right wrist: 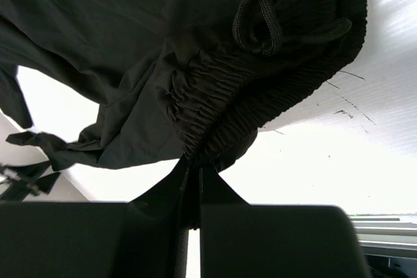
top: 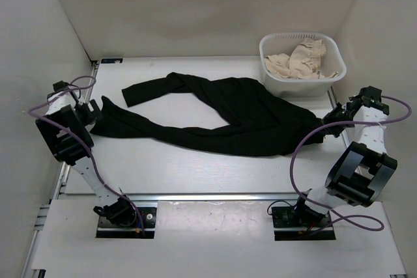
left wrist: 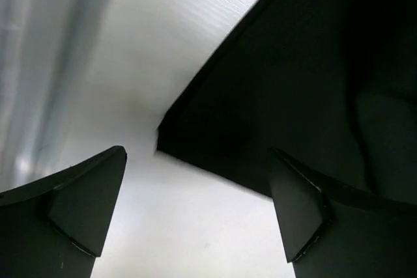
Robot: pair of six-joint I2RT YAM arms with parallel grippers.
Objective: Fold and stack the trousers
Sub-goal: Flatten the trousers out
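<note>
Right jaws are pinched tight on the trousers' (top: 228, 118) waistband (right wrist: 260, 96). Left jaws gape wide, leg end (left wrist: 221, 141) just ahead on the surface (left wrist: 195, 239).

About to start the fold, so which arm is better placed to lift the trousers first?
Right. The right gripper is shut on the elastic waistband of the trousers; the left gripper is open, gripping nothing, with a leg hem just ahead.
</note>
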